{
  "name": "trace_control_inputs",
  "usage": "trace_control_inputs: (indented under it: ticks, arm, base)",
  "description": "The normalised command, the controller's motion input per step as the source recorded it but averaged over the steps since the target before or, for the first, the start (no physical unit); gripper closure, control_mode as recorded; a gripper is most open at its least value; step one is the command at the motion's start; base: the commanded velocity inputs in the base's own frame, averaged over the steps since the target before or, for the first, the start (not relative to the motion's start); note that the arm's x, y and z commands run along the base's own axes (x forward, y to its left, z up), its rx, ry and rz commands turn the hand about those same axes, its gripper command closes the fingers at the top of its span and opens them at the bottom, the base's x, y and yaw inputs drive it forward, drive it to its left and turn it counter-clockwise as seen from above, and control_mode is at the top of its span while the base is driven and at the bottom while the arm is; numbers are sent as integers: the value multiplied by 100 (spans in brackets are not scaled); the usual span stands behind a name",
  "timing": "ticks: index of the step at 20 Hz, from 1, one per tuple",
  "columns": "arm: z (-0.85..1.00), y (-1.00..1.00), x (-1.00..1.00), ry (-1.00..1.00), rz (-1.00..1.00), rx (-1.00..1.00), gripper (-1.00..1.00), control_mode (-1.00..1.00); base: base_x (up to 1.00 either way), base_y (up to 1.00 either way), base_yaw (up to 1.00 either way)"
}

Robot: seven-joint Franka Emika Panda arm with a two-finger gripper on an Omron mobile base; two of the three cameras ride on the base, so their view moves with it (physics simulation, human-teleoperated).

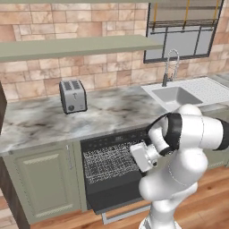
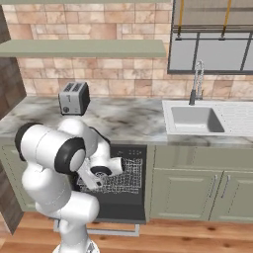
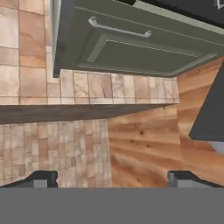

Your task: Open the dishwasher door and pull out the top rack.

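Both finger tips of the gripper (image 3: pixel 111 178) stand far apart at the bottom of the hand view, so the gripper is wide open and holds nothing. Between them this view shows a wooden floor (image 3: pixel 148 144) and a brick wall (image 3: pixel 52 144). Above, it shows a sage-green cabinet door (image 3: pixel 144 57) with a thin silver handle (image 3: pixel 119 29), seen turned sideways because the hand is rolled. A dark flat edge comes in at the right side of this view; I cannot tell what it belongs to.

From the left base view the dishwasher door (image 1: pixel 116 197) is folded down, and its silver bar handle (image 1: pixel 125 214) is low near the floor. The top rack (image 1: pixel 109 162) sits inside the black opening under the control strip, with its wire grid clearly visible. The white arm (image 1: pixel 179 152) stands in front of the right part of the opening and hides it.

From the right base view the arm covers the left part of the opening instead, so the right part of the top rack (image 2: pixel 129 175) is seen. The lowered dishwasher door (image 2: pixel 121 210) is also visible below it.

On the marble counter (image 1: pixel 112 109) a toaster (image 1: pixel 72 95) stands to the left above the dishwasher, and a sink (image 2: pixel 195 119) with a faucet (image 2: pixel 196 81) is at the right.
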Motion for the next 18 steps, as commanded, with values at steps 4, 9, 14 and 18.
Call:
trace_control_inputs:
  ticks: [4,9,14,18]
  arm:
    - [-7,-1,38,0,-27,10,-100,-100]
    - [0,0,46,-2,-20,6,-100,-100]
    - [-4,-3,32,-9,-9,1,-100,-100]
    - [-33,-8,14,-12,0,0,-100,-100]
  base:
    - [0,0,0]
    - [0,0,0]
    - [0,0,0]
    - [0,0,0]
